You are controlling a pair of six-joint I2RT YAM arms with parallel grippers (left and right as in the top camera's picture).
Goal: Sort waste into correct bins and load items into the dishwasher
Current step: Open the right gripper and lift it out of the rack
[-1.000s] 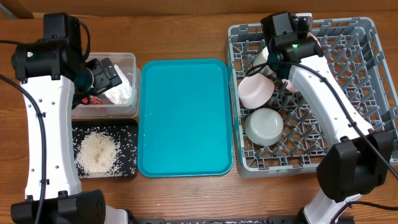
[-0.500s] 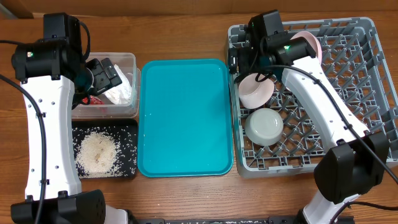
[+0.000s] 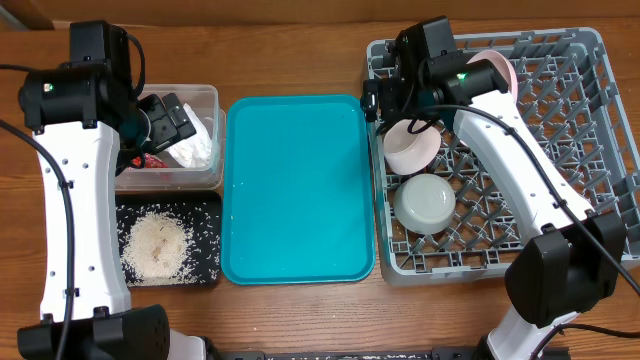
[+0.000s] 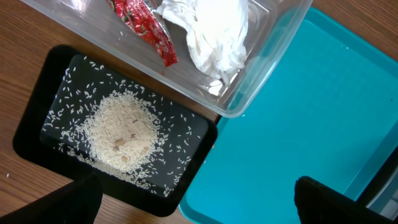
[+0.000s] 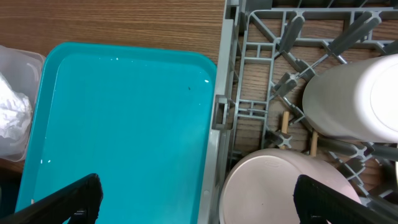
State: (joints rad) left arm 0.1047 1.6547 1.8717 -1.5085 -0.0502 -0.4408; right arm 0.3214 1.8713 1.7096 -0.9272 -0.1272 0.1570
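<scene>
Looking through the right wrist camera, I see the right gripper (image 5: 196,193) with its two dark fingers spread wide and nothing between them. It hovers over the left wall of the grey dish rack (image 5: 222,74), where the rack meets the teal tray (image 5: 124,124). Inside the rack, just to the right, sit the pink bowl (image 5: 280,183) and the cream cup (image 5: 357,99), close together. From overhead, the greenish-white bowl (image 3: 425,203) lies nearer the front of the rack. The pink plate (image 3: 497,68) appears to stand on edge toward the back, partly behind the arm.

The left gripper (image 4: 198,199), fingers likewise wide apart and holding nothing, hangs above the clear tub (image 4: 261,78), which contains the red wrapper (image 4: 146,28) and the white napkin (image 4: 214,31). Beside the tub, the black tray (image 4: 34,127) carries the rice (image 4: 121,130), heaped in the middle with stray grains around it.

I judge the sorting nearly finished, and the step in hand to be taking the right arm clear of the rack. To do that well I would raise it straight up first, fingers spread, and only then swing it away. That way neither finger catches the rack wall or a peg, or nudges the bowl or cup.

The chopsticks I cannot pick out for certain. Two pale wooden strips (image 5: 284,122) show between the pegs near the cup, but they may be the table (image 5: 112,18) seen through the grid. The cup is cut off by the frame edge, and the plate's lower half is hidden.
</scene>
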